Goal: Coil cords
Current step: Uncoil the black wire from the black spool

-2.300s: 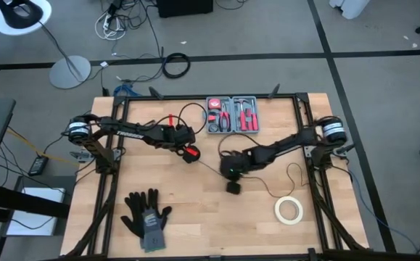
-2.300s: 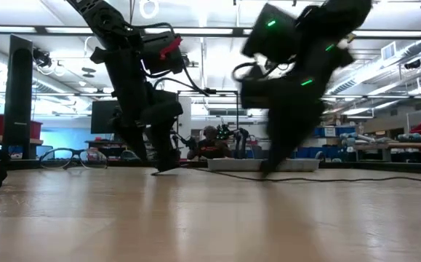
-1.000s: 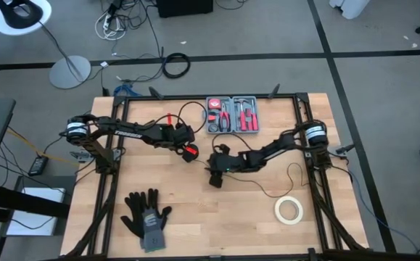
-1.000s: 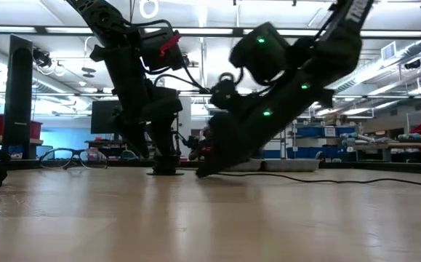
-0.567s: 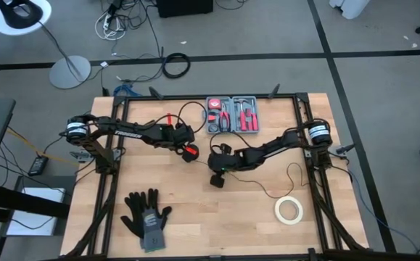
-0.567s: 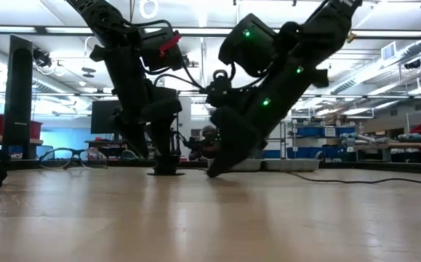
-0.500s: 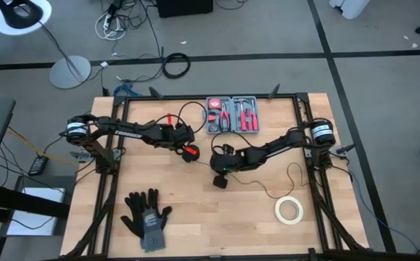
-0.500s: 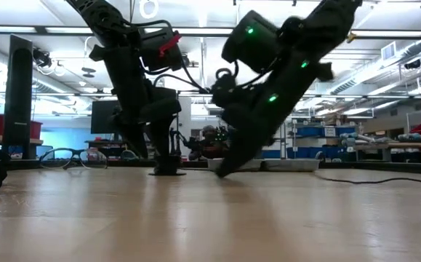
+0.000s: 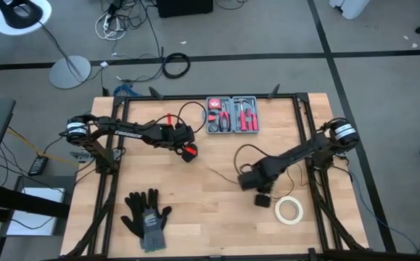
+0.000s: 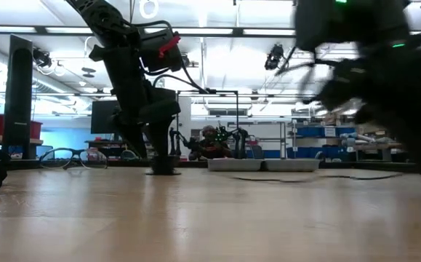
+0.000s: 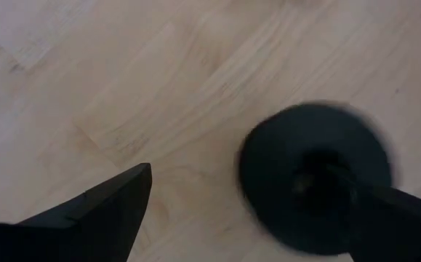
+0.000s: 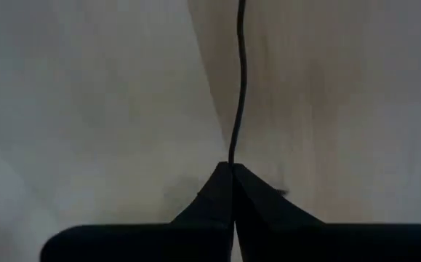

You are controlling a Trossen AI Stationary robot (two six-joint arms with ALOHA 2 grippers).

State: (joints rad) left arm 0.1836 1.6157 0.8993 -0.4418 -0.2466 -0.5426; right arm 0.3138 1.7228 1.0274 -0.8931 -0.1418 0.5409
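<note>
Pinching the cords [image 12: 241, 87] near the tape roll, right tool [image 12: 233, 169] is fully closed on the wire, likely to drag slack; left tool [image 11: 246, 211] gapes wide over its puck [image 11: 313, 185], gripping nothing.

Cord [image 12: 241, 80]: very thin black wire, pinched between closed dark fingertips and running straight away over the pale wood.
Course: crosses mid-table [image 9: 224, 176], curving in a loose arc.
Disc end [image 11: 314, 175]: small round black puck, lying flat on the wood.
</note>
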